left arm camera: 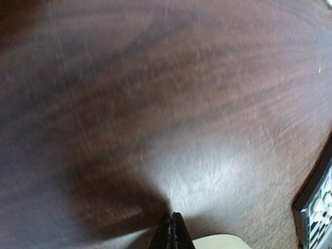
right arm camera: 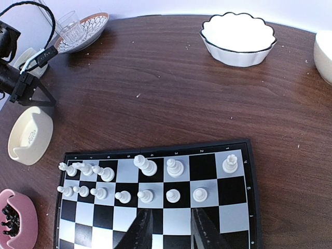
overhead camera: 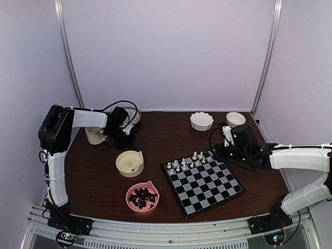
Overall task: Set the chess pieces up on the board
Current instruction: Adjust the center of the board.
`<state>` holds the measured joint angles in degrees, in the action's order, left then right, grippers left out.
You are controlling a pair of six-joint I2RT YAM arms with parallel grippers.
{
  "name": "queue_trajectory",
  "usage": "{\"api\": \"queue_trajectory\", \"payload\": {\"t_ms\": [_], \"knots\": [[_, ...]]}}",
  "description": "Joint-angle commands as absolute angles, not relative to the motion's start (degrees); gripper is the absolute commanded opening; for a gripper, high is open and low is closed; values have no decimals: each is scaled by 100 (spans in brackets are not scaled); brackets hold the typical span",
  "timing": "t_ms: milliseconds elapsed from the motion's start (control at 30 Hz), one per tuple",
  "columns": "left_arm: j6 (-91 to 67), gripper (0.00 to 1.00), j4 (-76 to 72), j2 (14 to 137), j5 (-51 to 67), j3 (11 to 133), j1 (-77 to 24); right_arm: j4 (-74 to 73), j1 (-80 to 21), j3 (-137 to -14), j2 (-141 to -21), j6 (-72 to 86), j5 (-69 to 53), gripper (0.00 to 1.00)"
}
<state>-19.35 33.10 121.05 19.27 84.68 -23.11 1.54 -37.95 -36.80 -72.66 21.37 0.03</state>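
The board (overhead camera: 207, 189) lies at the table's front right. Cream-white chess pieces (overhead camera: 184, 164) stand in two rows along its far edge, and in the right wrist view they (right arm camera: 147, 167) show as taller men behind a row of pawns (right arm camera: 173, 195). My right gripper (right arm camera: 171, 233) hovers open just above the board (right arm camera: 233, 218), in front of the pawn row, with nothing between its fingers; from above it (overhead camera: 219, 151) is at the board's far right corner. My left gripper (left arm camera: 173, 220) is shut and empty, low over bare wood beside the cream bowl (left arm camera: 223, 243).
A cream bowl (overhead camera: 120, 158) holding a pale piece and a pink bowl (overhead camera: 128, 197) of black pieces (overhead camera: 142, 197) sit left of the board. A white scalloped bowl (right arm camera: 238, 36), a second pale bowl (overhead camera: 236, 119), a patterned dish with a glass (right arm camera: 80, 31) and a cup (overhead camera: 95, 136) stand at the back.
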Motion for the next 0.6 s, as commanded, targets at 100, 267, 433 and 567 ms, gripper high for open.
{"api": "queue_trajectory", "payload": {"t_ms": [100, 267, 433, 567], "knots": [[-2044, 0, 3317, 11319, 1408, 7614, -2382, 250, -3779, -3604, -7129, 2170, 18, 28], [-2201, 0, 3082, 10695, 1022, 7052, -2380, 270, -3779, -3604, -7178, 2171, 10, 29], [-2212, 0, 2641, 9996, 736, 6470, -2382, 282, -3786, -3617, -7216, 2177, -108, 29], [-2082, 0, 2243, 9278, 813, 5847, -2388, 290, -3788, -3604, -7190, 2177, -134, 29]]}}
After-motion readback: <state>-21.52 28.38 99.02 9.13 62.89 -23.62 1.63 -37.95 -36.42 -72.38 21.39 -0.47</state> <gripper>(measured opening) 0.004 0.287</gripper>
